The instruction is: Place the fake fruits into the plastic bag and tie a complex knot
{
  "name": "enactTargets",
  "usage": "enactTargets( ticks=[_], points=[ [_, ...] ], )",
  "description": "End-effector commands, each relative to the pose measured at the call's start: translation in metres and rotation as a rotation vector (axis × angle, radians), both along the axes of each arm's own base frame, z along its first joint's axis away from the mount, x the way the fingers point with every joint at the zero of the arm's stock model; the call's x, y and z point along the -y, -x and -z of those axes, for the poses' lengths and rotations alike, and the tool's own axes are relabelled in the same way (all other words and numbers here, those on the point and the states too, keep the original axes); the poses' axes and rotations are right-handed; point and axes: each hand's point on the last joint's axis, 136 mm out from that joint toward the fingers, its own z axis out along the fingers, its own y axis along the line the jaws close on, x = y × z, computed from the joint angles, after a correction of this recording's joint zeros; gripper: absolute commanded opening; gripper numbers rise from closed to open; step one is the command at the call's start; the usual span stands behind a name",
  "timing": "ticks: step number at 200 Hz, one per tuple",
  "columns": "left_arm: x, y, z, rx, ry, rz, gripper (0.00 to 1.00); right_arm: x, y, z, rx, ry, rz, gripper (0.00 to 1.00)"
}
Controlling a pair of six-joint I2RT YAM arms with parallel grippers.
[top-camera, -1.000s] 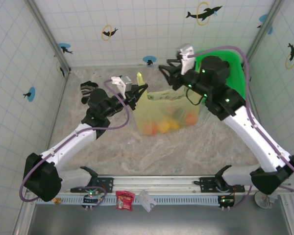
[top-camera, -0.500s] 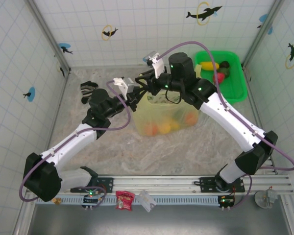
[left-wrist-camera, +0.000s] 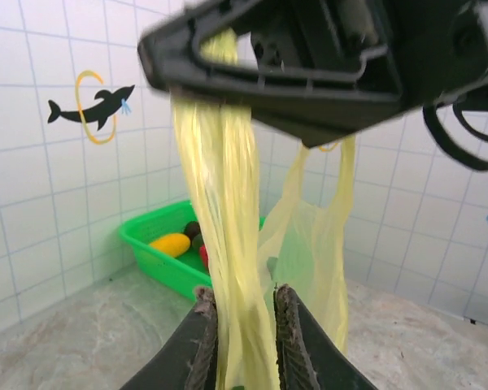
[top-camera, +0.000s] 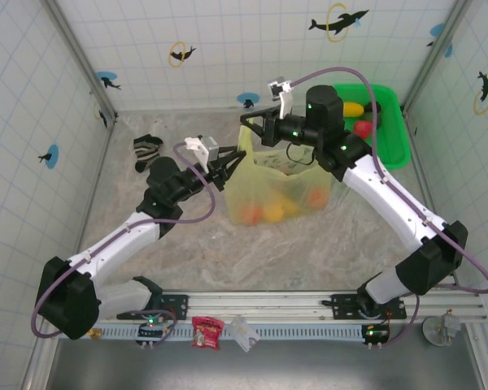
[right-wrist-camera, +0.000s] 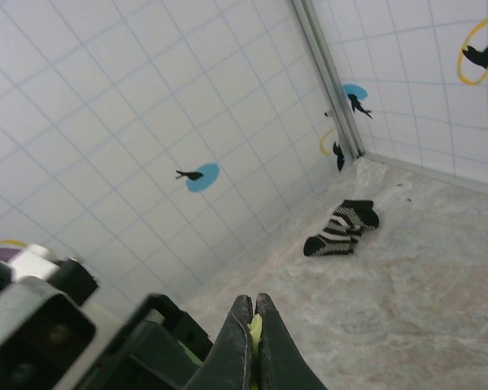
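One plastic bag (top-camera: 281, 191) stood mid-table, strung between both arms.
Far left lay one striped sock (top-camera: 146, 147). The left gripper (left-wrist-camera: 244, 329) was opening around one twisted yellow handle strip of the bag. At least three fake fruits (top-camera: 250, 214) showed through the bag's side. Above it, the right gripper (right-wrist-camera: 253, 315) was pinched tight on a sliver of the same plastic. Four more fruits sat in one green tub (top-camera: 393, 134) far right.

No words or numbers can be read. The small red packet (top-camera: 205, 332) by the grey metal rail (top-camera: 309, 307) has marks on it, too tiny to make out.
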Motion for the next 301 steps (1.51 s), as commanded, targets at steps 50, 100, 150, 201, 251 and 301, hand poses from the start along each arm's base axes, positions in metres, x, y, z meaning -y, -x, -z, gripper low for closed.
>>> enactTargets(
  ticks=[50, 100, 150, 201, 251, 301],
  points=[
    [-0.006, 0.016, -0.016, 0.179, 0.143, 0.021, 0.49, 0.004, 0.033, -0.043, 0.026, -0.197, -0.137, 0.00],
    [-0.001, 0.015, -0.023, 0.168, 0.221, 0.068, 0.64, 0.006, 0.037, -0.041, 0.024, -0.204, -0.147, 0.00],
    [0.015, 0.012, -0.018, 0.132, 0.245, 0.105, 0.66, 0.006, 0.040, -0.041, 0.019, -0.230, -0.155, 0.00],
    [0.020, 0.002, -0.018, 0.123, 0.277, 0.100, 0.56, 0.008, 0.045, -0.045, 0.026, -0.245, -0.158, 0.00],
    [0.031, -0.002, -0.015, 0.108, 0.276, 0.131, 0.45, 0.009, 0.047, -0.043, 0.016, -0.265, -0.162, 0.00],
    [0.039, -0.001, -0.009, 0.099, 0.259, 0.161, 0.23, 0.012, 0.049, -0.045, 0.022, -0.278, -0.161, 0.00]
  ],
)
